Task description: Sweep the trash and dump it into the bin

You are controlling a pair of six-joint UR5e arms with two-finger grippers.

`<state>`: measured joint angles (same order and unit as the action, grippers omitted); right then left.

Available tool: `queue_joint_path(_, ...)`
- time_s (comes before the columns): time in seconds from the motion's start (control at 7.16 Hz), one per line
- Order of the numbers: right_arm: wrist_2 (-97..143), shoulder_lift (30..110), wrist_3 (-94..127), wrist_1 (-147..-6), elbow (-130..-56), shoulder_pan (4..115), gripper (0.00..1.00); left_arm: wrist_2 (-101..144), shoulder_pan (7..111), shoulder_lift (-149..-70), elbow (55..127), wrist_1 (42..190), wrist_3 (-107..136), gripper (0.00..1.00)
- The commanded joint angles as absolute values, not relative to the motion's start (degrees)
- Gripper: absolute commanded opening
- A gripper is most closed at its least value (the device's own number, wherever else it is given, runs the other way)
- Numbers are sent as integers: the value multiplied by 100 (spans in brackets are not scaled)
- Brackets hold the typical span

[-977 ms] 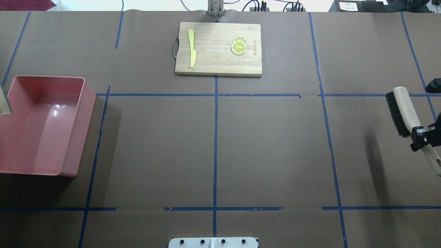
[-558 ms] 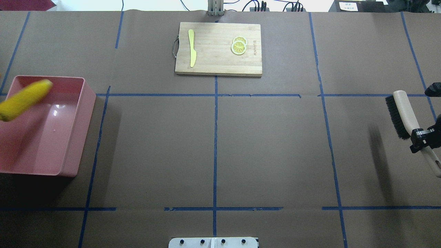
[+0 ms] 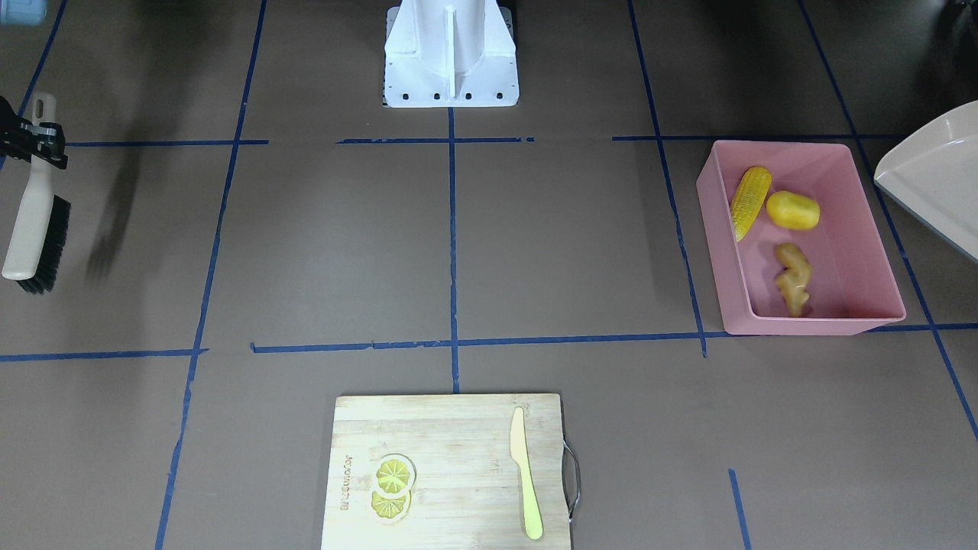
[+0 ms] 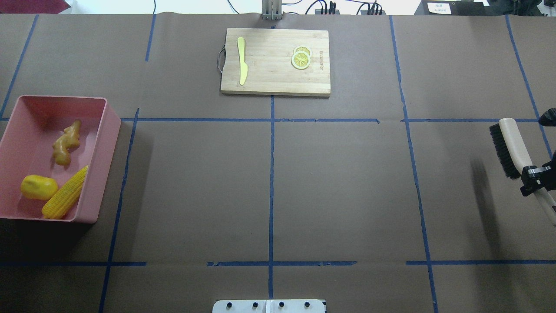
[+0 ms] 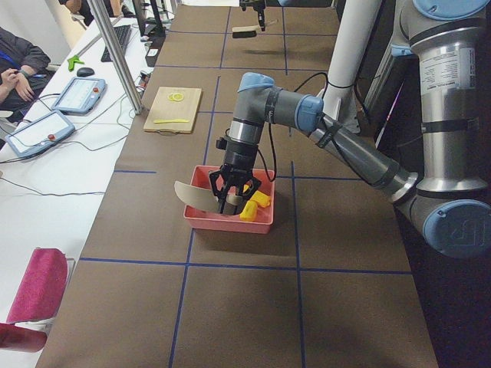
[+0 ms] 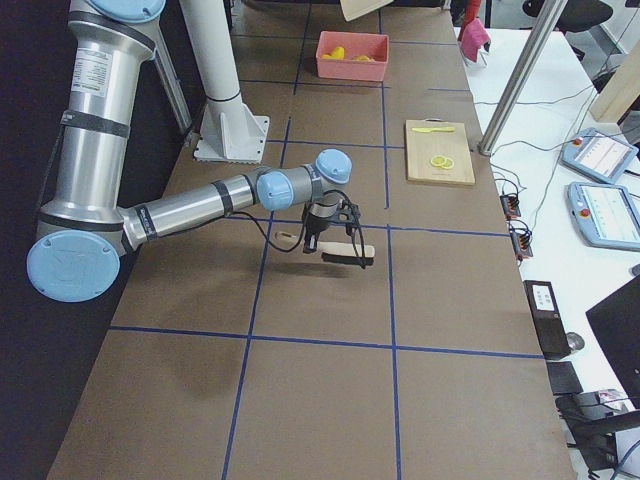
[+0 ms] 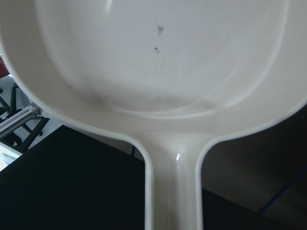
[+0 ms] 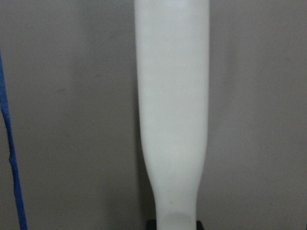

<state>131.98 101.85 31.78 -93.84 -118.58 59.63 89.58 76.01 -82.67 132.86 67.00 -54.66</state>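
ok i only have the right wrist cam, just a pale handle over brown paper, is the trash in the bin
observer: yes, the corn cob, the potato lump and the ginger root all lie inside the pink bin.
operator: and where's the dustpan
observer: the dustpan is raised and tilted on the bin's outer side, away from the table's middle, and it is empty.

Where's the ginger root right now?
In the overhead view the ginger root lies in the pink bin on the robot's left, beyond the corn cob and potato lump.
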Motion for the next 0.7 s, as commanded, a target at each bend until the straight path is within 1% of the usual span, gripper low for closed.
queue_joint_path(0.0,13175,10562,3278,-8636,-11787,5959,1,8921,7585,-8411,13324,6521,-5511,3)
queue_joint_path(0.28,13184,10565,3331,-8264,-11376,5950,1,8930,7576,-8498,13307,6513,-5511,4)
queue_joint_path(0.56,13210,10530,3750,-7421,-10857,5950,1,8930,7567,-8508,13307,6521,-5511,4)
